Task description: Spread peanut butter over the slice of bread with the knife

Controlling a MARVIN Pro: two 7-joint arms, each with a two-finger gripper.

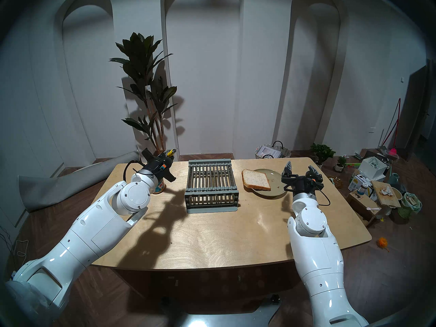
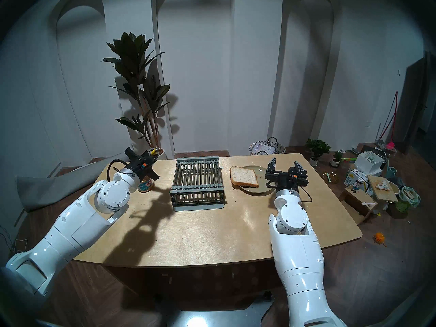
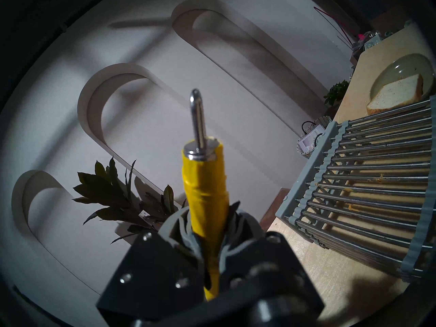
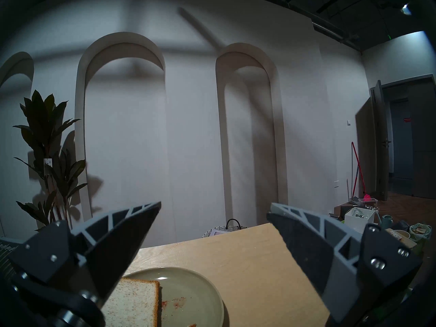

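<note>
I see the rack (image 1: 211, 185) between my grippers. The plate (image 1: 271, 192) with the bread (image 1: 256, 183) sits just ahead-left of my right gripper (image 1: 301, 171), jaws spread, empty. My left gripper (image 1: 168, 157) clamps the knife (image 3: 204, 189) above the jar (image 1: 159, 188).

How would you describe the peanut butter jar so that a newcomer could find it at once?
Start at the wooden table and the grey slatted rack at its middle. The jar stands at the rack's left, half hidden under the left wrist: small clear glass, tan paste, colourful label.
</note>
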